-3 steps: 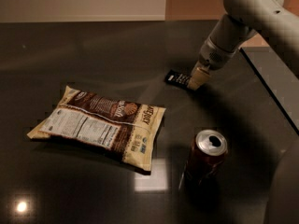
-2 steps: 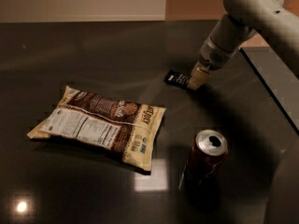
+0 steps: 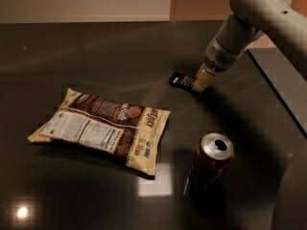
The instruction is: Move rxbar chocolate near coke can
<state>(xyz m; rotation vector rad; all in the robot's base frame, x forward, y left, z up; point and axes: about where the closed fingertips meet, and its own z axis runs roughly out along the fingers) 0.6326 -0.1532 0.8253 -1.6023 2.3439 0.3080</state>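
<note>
The rxbar chocolate (image 3: pixel 181 80) is a small flat black bar with white lettering, lying on the dark table toward the back right. My gripper (image 3: pixel 201 84) is down at the bar's right end, its tan fingertips touching or covering that end. The coke can (image 3: pixel 209 165) stands upright at the front right, red-brown with a silver top, well in front of the bar and apart from it.
A large tan-and-brown snack bag (image 3: pixel 103 128) lies flat at the left centre. The dark table (image 3: pixel 96 56) reaches to a pale wall at the back. A raised dark edge (image 3: pixel 278 90) runs along the right side. My arm comes down from the upper right.
</note>
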